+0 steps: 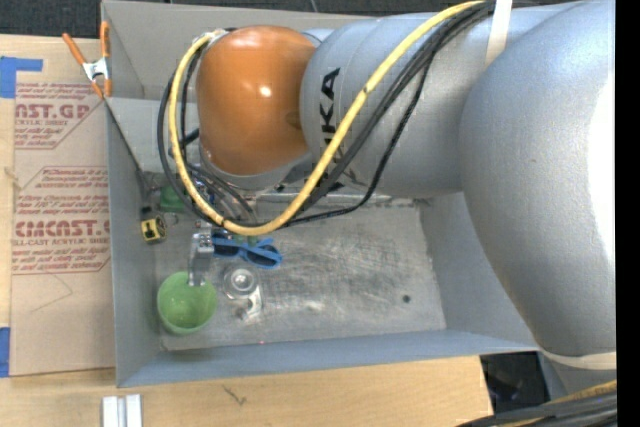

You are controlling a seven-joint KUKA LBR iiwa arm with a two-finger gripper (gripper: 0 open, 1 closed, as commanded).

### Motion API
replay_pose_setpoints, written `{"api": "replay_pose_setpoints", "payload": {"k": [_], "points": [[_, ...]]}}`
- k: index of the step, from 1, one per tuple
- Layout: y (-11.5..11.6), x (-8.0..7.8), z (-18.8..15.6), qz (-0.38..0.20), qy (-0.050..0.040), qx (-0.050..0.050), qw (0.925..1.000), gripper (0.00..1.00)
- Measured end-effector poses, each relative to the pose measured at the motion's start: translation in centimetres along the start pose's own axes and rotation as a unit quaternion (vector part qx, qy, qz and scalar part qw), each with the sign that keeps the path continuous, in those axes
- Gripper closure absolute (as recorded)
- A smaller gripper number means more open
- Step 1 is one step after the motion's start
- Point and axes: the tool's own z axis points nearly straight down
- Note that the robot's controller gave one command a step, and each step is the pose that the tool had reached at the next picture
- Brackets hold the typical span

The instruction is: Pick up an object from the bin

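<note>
The arm [500,135] takes up the right and middle of the frame and covers most of the bin [330,347], so only the bin's lower floor is open to view. The orange cover [250,100] on the wrist sits in the upper middle, with yellow and black cables [335,150] looped round it.

Below the cover, a slim grey part of the gripper [203,257] pokes down toward the lower left. The rest of it is tucked under the wrist, so I cannot tell whether it is open or closed, and nothing can be seen held in it.

The green cup [186,305] (or a small bowl, it is hard to say) lies in the bin's lower left corner. It is just below the gripper's visible tip and slightly to the left of it, close enough that they may touch. Being round, it has no long axis to line up with, so I judge it the likely pick.

A blue piece [252,252] lies just right of the tip, running left to right. Below it sits a small clear piece [240,283]. A tiny yellow-and-black piece [151,229] rests by the left wall, too small to name. Whatever lies beneath the arm is hidden.
</note>
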Motion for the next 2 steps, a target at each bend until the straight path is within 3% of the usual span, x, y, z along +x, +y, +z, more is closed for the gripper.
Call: {"api": "replay_pose_setpoints", "payload": {"k": [1, 2], "points": [[-7.9, -0.5, 10.6, -0.156, -0.0109, -0.003, 0.9876, 0.0], [-9.6, -4.1, 9.0, -0.117, -0.006, 0.0, 0.9931, 0.0]]}}
